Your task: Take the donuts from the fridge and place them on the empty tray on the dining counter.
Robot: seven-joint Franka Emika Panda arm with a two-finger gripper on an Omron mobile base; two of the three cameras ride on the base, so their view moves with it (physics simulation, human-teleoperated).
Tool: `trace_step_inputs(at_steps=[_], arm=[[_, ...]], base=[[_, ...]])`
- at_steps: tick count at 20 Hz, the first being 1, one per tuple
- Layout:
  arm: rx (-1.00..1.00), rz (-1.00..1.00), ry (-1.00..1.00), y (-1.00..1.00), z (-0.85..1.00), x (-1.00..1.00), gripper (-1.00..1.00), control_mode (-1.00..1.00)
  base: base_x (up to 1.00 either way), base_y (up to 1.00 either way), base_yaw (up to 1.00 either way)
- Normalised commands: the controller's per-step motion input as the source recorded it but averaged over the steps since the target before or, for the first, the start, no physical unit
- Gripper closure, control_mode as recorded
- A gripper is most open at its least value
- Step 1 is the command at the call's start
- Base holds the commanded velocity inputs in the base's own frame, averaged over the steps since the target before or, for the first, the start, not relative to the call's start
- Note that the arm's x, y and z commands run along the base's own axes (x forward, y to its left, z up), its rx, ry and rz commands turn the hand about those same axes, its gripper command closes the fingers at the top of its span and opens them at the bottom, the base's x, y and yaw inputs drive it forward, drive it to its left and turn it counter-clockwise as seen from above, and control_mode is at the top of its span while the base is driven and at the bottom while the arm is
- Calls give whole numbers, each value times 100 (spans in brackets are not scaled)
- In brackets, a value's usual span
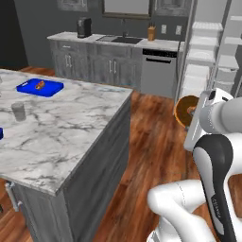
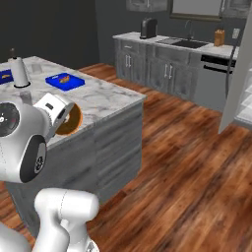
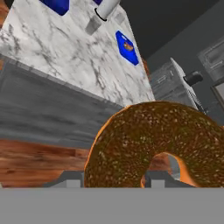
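Marble, white and grey-veined, tops the dining counter (image 1: 61,127) on the left, its corner jutting toward a broad lane of bare wood floor (image 1: 151,142). A blue tray with a small pastry (image 1: 40,87) lies near the counter's far edge, with a grey cup (image 1: 19,111) nearer. Past the floor stand the grey kitchen cabinets (image 1: 94,64) and the dishwasher (image 1: 158,71). On the right the fridge (image 1: 208,61) stands open, white shelves showing. The arm is raised and bent over the open floor, off the counter's corner, its gripper (image 1: 191,113) pinching the chocolate donut (image 1: 185,110) upright on edge, clear of the marble.
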Motion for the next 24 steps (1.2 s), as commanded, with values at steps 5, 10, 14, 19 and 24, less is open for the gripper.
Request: trace_step_inputs(at_steps=[5,10,14,19,24], arm=[[0,0,0,0,0,0,100,100],[0,0,0,0,0,0,100,100],[0,0,0,0,0,0,100,100],[0,0,0,0,0,0,100,100],[0,0,0,0,0,0,100,100]], base=[[-71,100,0],[-19,100,0],[4,100,0],[40,100,0],[57,100,-2]])
